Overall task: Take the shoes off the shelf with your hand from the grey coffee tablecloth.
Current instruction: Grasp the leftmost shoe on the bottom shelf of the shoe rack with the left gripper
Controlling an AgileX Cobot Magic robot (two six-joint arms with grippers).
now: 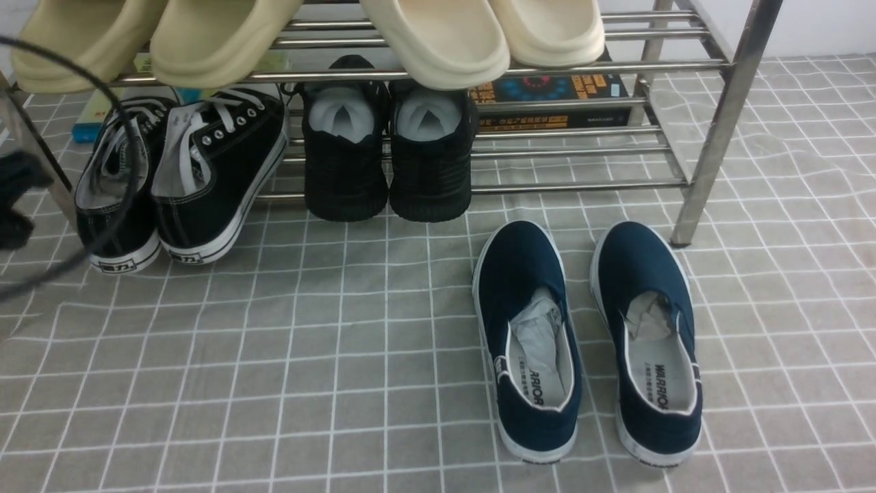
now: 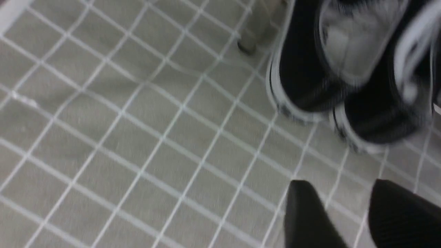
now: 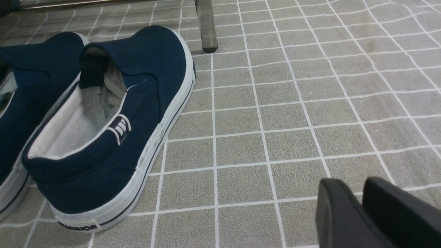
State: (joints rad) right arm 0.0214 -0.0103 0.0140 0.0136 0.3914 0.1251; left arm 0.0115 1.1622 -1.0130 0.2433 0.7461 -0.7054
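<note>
The black canvas sneakers with white laces lean at the left end of the silver shelf, toes up on its low rails and heels on the grey grid tablecloth. My left gripper is a dark shape at the far left edge, beside the sneakers, with its cable looping in front of them. In the blurred left wrist view the gripper is open and empty above the cloth, short of the sneakers' heels. My right gripper is partly open and empty, low over the cloth.
An all-black knit pair sits mid-shelf, with beige slippers and a book above and behind. Navy slip-ons lie on the cloth in front and also show in the right wrist view, near a shelf leg.
</note>
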